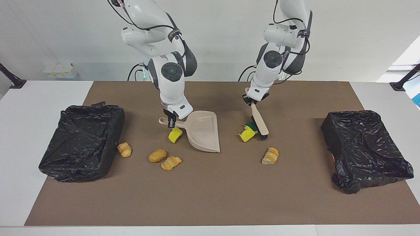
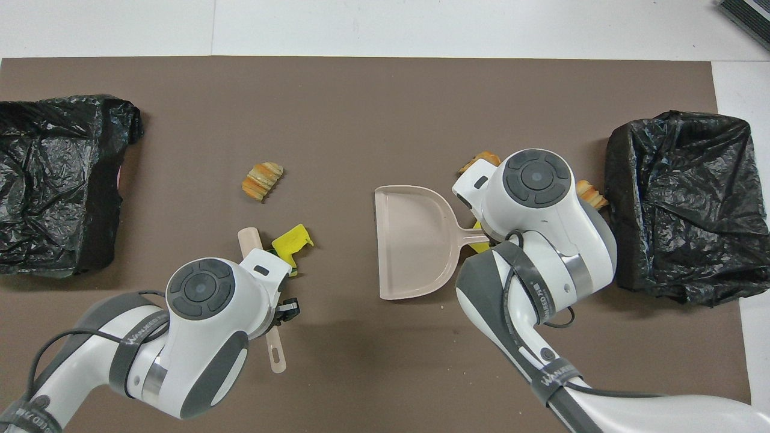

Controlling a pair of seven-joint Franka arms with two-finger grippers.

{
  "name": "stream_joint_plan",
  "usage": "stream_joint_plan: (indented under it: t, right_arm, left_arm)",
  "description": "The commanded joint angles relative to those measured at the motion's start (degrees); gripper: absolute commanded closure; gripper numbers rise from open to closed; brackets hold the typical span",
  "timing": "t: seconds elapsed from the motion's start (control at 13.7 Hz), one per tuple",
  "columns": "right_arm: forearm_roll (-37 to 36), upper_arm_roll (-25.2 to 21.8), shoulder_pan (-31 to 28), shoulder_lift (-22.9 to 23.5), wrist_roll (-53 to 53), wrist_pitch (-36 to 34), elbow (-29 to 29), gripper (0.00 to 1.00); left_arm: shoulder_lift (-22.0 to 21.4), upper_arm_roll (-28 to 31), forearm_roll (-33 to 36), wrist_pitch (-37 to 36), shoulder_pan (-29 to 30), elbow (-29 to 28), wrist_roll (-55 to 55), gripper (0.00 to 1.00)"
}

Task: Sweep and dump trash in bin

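The left hand (image 1: 252, 102) is clamped on the brush (image 1: 259, 121) handle; its bristles rest against two sponge chunks (image 1: 247, 132), between the dustpan (image 1: 203, 134) and a croissant (image 1: 270, 155). The right hand (image 1: 170, 121) is pinched on the dustpan handle, the pan's long axis lying across the worktop (image 1: 210, 196), its mouth pointed toward the sponges. More trash is seen near the bin (image 1: 82, 141) at the right arm's end. The pieces are judged light and soft, likely to tumble, so pushing is preferred to gripping.
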Motion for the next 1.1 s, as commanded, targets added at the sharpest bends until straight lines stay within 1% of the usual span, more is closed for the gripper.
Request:
stream_joint_plan:
  t: [0.0,0.07,0.22,0.29,0.51,0.66,0.81,1.02]
  right_arm:
    - [-0.5,0.2,0.3,-1.3,0.7,1.1,-1.8,1.00]
    - [-0.5,0.1,0.3,-1.3,0.7,1.1,-1.8,1.00]
    - [-0.5,0.1,0.3,-1.3,0.7,1.1,-1.8,1.00]
    - [-0.5,0.1,0.3,-1.3,0.7,1.1,-1.8,1.00]
    - [-0.5,0.1,0.3,-1.3,0.7,1.1,-1.8,1.00]
    - [-0.5,0.1,0.3,-1.3,0.7,1.2,-1.8,1.00]
    - [-0.5,0.1,0.3,-1.3,0.7,1.1,-1.8,1.00]
    - [-0.5,0.1,0.3,-1.3,0.7,1.1,-1.8,1.00]
  left_arm:
    - [1.6,0.3,-2.6,3.4,-1.8,0.9,5.3,1.00]
    - [1.7,0.3,-2.9,3.4,-2.0,1.0,8.0,1.00]
    - [1.5,0.3,-3.3,3.5,-3.6,0.9,17.1,1.00]
    - [1.6,0.3,-4.1,3.7,-3.8,1.0,18.9,1.00]
    - [2.0,-0.3,-4.9,5.5,-7.1,2.3,19.1,1.00]
    - [2.8,-0.3,-4.9,6.2,-9.1,4.1,19.0,1.00]
    - [4.7,-0.4,-5.2,6.1,-10.5,8.1,18.5,1.00]
    - [6.8,-0.1,-6.4,5.1,-10.4,13.2,17.5,1.00]
